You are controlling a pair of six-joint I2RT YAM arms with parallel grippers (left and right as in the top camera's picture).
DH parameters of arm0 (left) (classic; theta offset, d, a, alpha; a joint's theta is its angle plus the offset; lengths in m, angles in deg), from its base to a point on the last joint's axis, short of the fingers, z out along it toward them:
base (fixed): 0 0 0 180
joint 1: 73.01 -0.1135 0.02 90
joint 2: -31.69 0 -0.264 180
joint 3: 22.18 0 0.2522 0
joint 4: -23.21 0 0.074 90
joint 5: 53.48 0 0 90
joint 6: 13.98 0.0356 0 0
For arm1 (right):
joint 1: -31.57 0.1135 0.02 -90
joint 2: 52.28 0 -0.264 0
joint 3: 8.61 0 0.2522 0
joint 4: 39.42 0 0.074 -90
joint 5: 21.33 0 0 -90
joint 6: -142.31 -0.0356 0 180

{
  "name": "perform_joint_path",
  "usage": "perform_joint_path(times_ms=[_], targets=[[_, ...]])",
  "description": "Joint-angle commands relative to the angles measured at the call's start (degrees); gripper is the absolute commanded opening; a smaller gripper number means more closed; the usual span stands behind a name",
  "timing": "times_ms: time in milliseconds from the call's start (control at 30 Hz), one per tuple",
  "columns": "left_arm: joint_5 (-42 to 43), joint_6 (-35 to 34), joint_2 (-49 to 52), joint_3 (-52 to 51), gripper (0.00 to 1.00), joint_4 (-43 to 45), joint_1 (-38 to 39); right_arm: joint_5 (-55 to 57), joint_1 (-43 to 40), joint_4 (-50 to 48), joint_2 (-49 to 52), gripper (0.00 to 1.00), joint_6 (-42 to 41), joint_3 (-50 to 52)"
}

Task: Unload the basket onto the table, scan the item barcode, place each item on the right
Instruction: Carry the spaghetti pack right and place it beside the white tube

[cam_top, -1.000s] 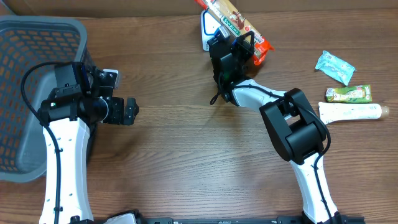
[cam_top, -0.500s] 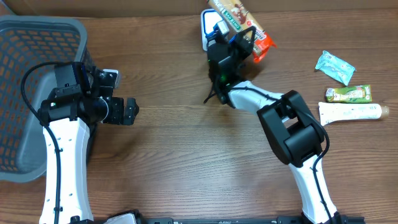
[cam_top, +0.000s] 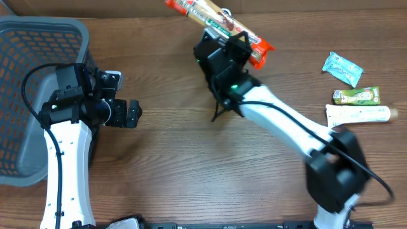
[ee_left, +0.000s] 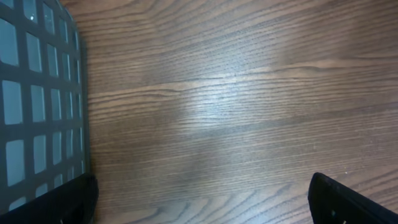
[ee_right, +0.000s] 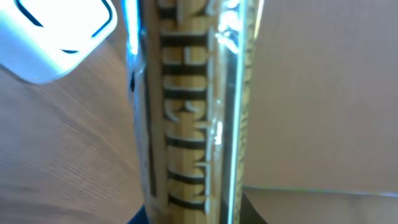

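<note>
Spaghetti packet (cam_top: 213, 19) held over table's (cam_top: 191, 159) far edge.

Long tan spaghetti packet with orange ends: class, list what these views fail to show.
The barcode on the long tan spaghetti packet with orange ends: none visible; right wrist view too close and blurred, overhead too small.
The white rounded plastic device: cut off by the right wrist frame's edges; overhead, apparently hidden under the right gripper.
Print on the green wrapper: too small overhead.

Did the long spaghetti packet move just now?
Yes. The spaghetti packet, held in the right gripper, swung left toward the grey basket and farther from the teal packet.
</note>
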State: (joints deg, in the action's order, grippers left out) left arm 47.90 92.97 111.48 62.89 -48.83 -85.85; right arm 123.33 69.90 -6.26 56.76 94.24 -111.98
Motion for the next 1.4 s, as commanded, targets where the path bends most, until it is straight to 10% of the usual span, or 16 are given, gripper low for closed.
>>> perform_joint_path(times_ms=[0, 300, 633, 1000, 1067, 1167, 1367], targets=[[0.5, 1.1, 0.2, 0.9, 1.00, 0.0, 0.1, -9.1, -1.9, 7.1, -10.6, 0.03, -26.5, -2.2], [0.5, 1.1, 0.3, 0.9, 0.99, 0.0, 0.1, -52.2, -23.3, 34.8, -19.0, 0.04, -58.7, -2.2], [0.5, 1.1, 0.3, 0.9, 1.00, 0.0, 0.1, -53.3, -57.4, 39.3, -17.3, 0.04, -85.0, 12.3], [0.5, 1.1, 0.3, 0.9, 0.99, 0.0, 0.1, -53.3, -65.4, 35.5, -17.3, 0.04, -97.7, 25.4], [0.5, 1.1, 0.2, 0.9, 1.00, 0.0, 0.1, -53.4, -65.0, 35.3, -17.3, 0.24, -97.4, 25.5], [0.5, 1.1, 0.3, 0.9, 0.99, 0.0, 0.1, -55.2, -64.2, 33.9, -17.3, 0.92, -89.8, 25.5], [0.5, 1.1, 0.3, 0.9, 1.00, 0.0, 0.1, -55.9, -63.5, 39.6, -17.6, 1.00, -84.8, 23.5]])
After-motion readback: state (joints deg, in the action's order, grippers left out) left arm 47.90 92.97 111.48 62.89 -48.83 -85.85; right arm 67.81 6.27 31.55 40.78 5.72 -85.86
